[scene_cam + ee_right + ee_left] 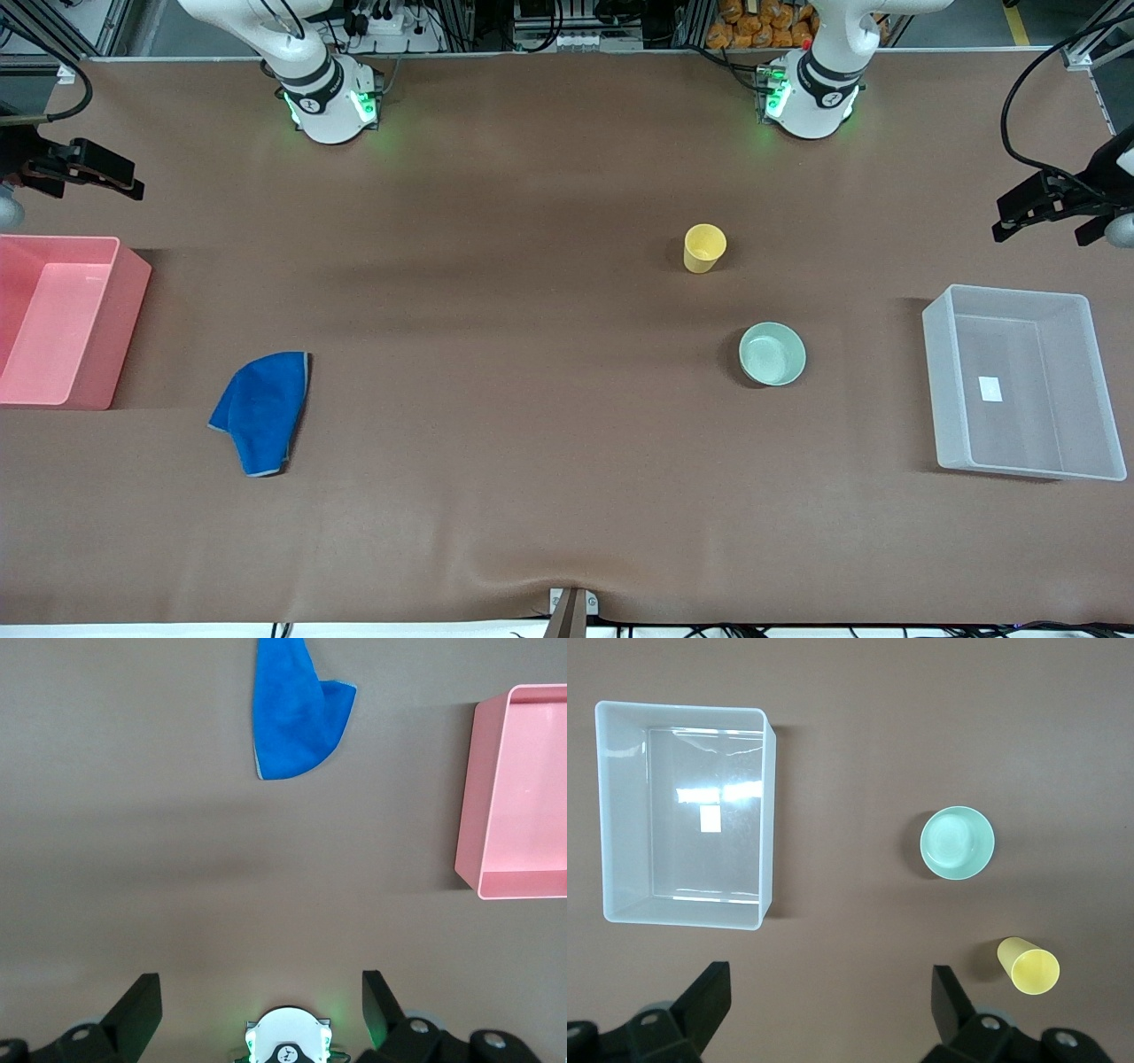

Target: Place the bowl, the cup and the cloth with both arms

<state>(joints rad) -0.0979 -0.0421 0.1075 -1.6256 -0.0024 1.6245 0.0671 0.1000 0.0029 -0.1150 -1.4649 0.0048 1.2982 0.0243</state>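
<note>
Nothing is in hand yet, so we judge the task to be at its very start. Our left gripper (1054, 208) hangs high over the table's edge at the left arm's end, jaws spread wide and holding nothing. Our right gripper (84, 168) mirrors it over the right arm's end, jaws likewise released and bare. Both arms wait.

On the brown table (532, 461) the yellow cup (704, 247) stands upright toward the left arm's end. The mint-green bowl (772, 354) sits open side up, nearer the front camera than the cup and clear of it. Further toward the left arm's end lies a clear plastic bin (1023, 383), with only a small white label on its floor.

Toward the right arm's end the blue cloth (261, 410) lies crumpled flat on the table, just beside a pink bin (62, 319) but not touching it.

The layout suggests a split: we expect the left arm to take cup and bowl to the clear bin, the right arm to take the cloth to the pink one. The next move calls for a descent with jaws open: straddling the bowl's rim or the cup's wall, or pinching a raised fold of the cloth.
</note>
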